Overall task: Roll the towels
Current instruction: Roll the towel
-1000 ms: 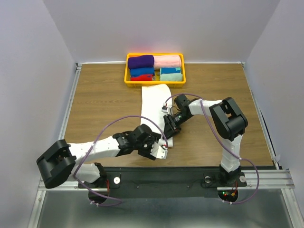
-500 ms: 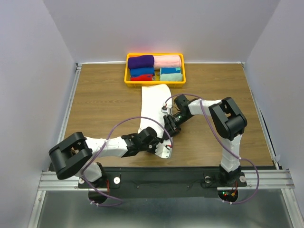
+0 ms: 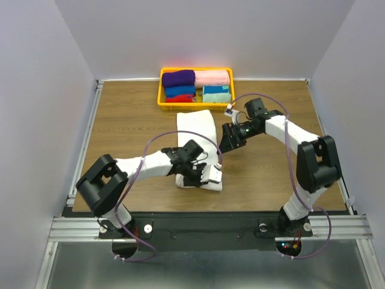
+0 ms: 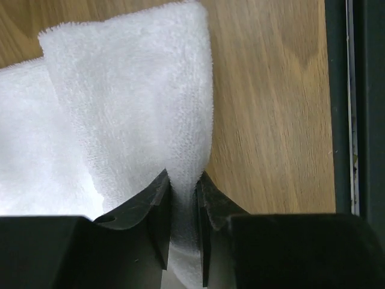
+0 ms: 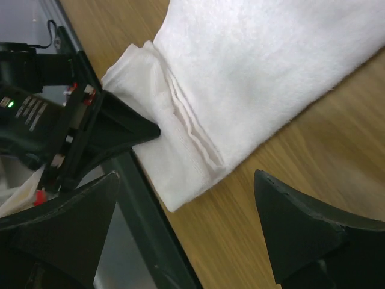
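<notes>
White towel (image 5: 252, 78) on wooden table (image 5: 313, 198) — folded end pinched by the left hand (image 5: 153, 129); right hand (image 5: 186, 176) spread wide.

Left arm (image 3: 144, 164): runs from the near-left base, elbow folded back at the left, forearm stretched right toward centre. Left end effector (image 3: 207, 174): low at near centre, jaws almost together, both fingers (image 4: 157, 201) pinching a fold of the white towel (image 3: 195, 127). Right arm (image 3: 314, 164): rises from the near-right base, upper link leaning far, forearm doubling back left, wrist angled down and to the left. Right end effector (image 3: 230, 138): jaws spread wide, nothing between them, a little far and right of the left one.
</notes>
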`<state>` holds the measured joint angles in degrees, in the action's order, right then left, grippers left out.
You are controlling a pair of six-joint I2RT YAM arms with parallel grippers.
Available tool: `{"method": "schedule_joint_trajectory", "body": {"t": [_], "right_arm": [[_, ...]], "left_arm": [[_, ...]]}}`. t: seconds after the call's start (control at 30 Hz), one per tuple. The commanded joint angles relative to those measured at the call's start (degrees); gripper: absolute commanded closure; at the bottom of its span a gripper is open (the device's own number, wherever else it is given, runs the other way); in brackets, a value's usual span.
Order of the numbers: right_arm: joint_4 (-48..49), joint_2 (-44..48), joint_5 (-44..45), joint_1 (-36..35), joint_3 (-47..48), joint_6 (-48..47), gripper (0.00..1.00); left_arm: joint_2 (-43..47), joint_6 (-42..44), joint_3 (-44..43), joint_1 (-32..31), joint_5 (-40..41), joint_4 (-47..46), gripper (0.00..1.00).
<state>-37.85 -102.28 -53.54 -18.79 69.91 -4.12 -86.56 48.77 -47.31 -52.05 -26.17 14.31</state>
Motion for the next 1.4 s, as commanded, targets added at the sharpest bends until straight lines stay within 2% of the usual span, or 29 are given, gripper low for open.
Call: {"method": "schedule_joint_trajectory", "body": {"t": [0.0,0.23,0.4,0.57,0.63,0.7,0.87,0.97,1.1,1.27,1.37], "right_arm": [[-4.16,10.14,5.01,1.29,2.6,-6.6,0.0],[-10.47,25.35,7.39,2.17,-1.0,-11.95,0.0],[-15.85,30.12,12.3,1.13,-1.62,-20.13,0.0],[-13.75,30.13,22.76,-9.05,-1.7,-20.57,0.0],[-10.52,29.42,27.4,-11.17,-2.14,-21.1,0.0],[-6.65,27.67,32.94,-16.88,-3.02,-21.72,0.0],[4.07,25.64,40.69,-29.17,-8.72,-21.28,0.02],[10.5,23.27,44.92,-34.19,-12.33,-21.19,0.06],[17.62,20.46,47.73,-38.07,-15.58,-20.67,0.11],[25.09,16.24,51.51,-39.48,-18.4,-20.84,0.18],[26.59,13.6,50.82,-39.57,-20.16,-21.37,0.28]], "left_arm": [[-5.88,-4.47,-7.51,4.58,-14.05,12.05,0.71],[-16.08,-4.74,-15.86,11.97,-24.35,19.7,0.7],[-26.45,0.16,-22.37,14.87,-31.03,29.35,0.68],[-35.58,3.43,-26.86,17.16,-34.38,35.61,0.67],[-37.26,3.69,-28.62,17.95,-34.73,36.92,0.66],[-39.64,4.22,-30.37,19.26,-35.52,38.68,0.66],[-43.07,6.42,-32.41,21.03,-36.05,42.03,0.66],[-43.77,6.42,-32.58,21.38,-35.44,42.21,0.66],[-44.39,6.51,-32.5,21.82,-35.26,42.38,0.65],[-44.83,6.33,-32.85,22.08,-35.26,41.86,0.65],[-44.57,6.42,-33.11,22.52,-35.44,42.12,0.63]]}}
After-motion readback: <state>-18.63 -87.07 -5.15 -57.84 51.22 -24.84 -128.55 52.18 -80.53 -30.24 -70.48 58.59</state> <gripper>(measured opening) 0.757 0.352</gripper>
